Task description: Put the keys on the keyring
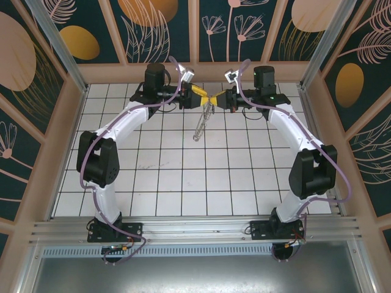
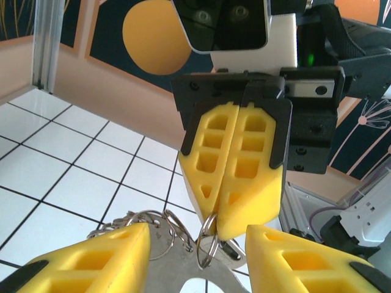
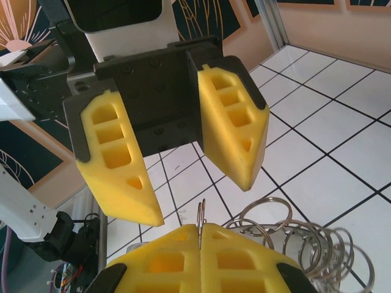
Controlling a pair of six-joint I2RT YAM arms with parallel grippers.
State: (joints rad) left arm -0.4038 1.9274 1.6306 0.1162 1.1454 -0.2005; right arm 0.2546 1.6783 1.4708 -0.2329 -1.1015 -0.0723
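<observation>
Yellow right claw (image 3: pixel 200 235) clenches the keyring (image 3: pixel 293 241), seemingly mid-threading; left claw (image 3: pixel 198 198), released, must next close on its loops.

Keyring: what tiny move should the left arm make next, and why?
Probably close the left end effector on the keyring: its loops sit between the open jaws, and the shut right end effector pinches just one loop.

Bright even light, soft close-up blur
</observation>
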